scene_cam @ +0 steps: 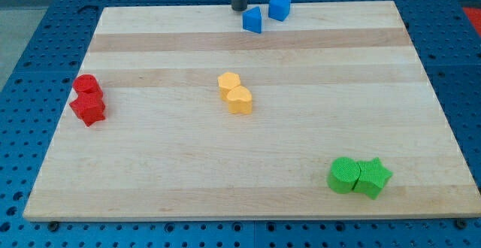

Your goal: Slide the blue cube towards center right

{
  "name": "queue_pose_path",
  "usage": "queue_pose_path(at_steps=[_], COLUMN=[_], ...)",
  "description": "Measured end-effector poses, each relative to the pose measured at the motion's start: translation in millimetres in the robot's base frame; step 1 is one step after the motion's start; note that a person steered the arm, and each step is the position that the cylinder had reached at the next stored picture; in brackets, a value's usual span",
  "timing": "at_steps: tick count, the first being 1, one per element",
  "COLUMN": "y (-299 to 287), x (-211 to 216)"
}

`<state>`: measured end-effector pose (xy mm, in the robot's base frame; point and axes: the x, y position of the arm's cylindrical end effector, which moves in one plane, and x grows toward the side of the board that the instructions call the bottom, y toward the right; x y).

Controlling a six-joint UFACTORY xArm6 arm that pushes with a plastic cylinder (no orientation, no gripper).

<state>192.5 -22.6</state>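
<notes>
The blue cube (279,7) sits near the board's top edge, a little right of centre. A blue wedge-shaped block (252,20) lies just below and left of it, close but apart. My rod comes down at the view's top; my tip (239,8) rests at the board's top edge, just left of the blue wedge and well left of the blue cube. It touches neither block that I can see.
Two red blocks (88,100) touch at the board's left. Two yellow blocks (235,93) touch near the middle. A green round block (344,176) and a green star (373,177) touch at the bottom right. The wooden board (150,180) lies on a blue perforated table.
</notes>
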Motion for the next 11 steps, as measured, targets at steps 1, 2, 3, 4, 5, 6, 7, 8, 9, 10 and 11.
queue_pose_path(at_steps=[1,2,3,4,5,6,7,8,9,10,11], y=[-0.7,-1.5,5.7,25.5,47.1,55.7,59.4,72.3,94.2,117.1,119.9], x=[1.2,1.1,0.2,1.2,0.9,0.8,0.8,0.7,0.5,0.4,0.6])
